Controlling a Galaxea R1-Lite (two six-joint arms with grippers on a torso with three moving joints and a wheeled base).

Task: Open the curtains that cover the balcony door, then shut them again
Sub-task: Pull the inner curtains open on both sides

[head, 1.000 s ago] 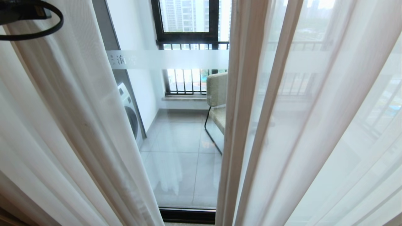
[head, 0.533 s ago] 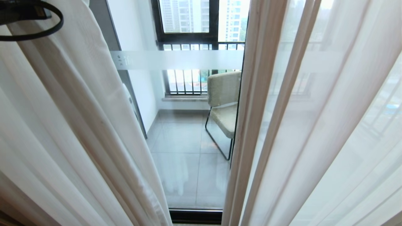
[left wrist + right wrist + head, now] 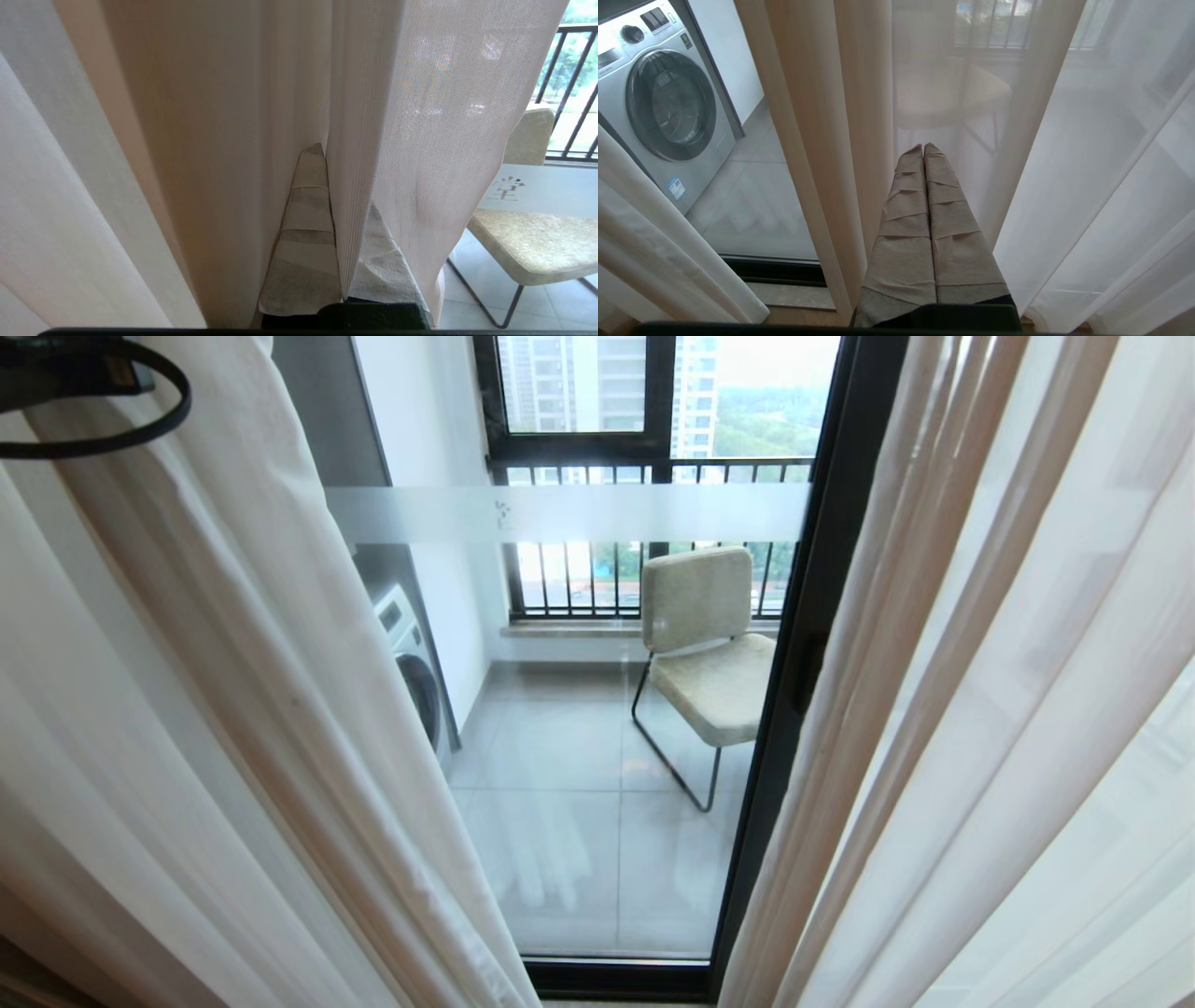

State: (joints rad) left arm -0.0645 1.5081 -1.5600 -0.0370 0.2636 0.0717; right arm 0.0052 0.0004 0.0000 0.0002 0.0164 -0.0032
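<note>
The curtains hang parted in the head view, a left sheer panel (image 3: 233, 663) and a right sheer panel (image 3: 980, 709). Between them shows the balcony door with its black frame (image 3: 794, 663) and frosted band (image 3: 579, 513). My left gripper (image 3: 329, 158) is shut on a pleat of the left curtain (image 3: 364, 116); one taped finger (image 3: 306, 210) shows and the other is half hidden behind the fabric. My right gripper (image 3: 923, 148) is shut on the right curtain (image 3: 1087, 163) near its hemmed edge (image 3: 859, 116). Neither gripper appears in the head view.
Behind the glass stand a washing machine (image 3: 411, 663) on the left and a beige chair (image 3: 705, 653) on black legs. A railed window (image 3: 653, 476) closes the balcony. The door's black bottom track (image 3: 616, 975) runs along the floor. A black cable loop (image 3: 93, 392) hangs at upper left.
The whole head view has shifted, so the camera moved. The gap between the panels has widened: the right panel's edge now lies further right, uncovering the black door frame and more of the chair.
</note>
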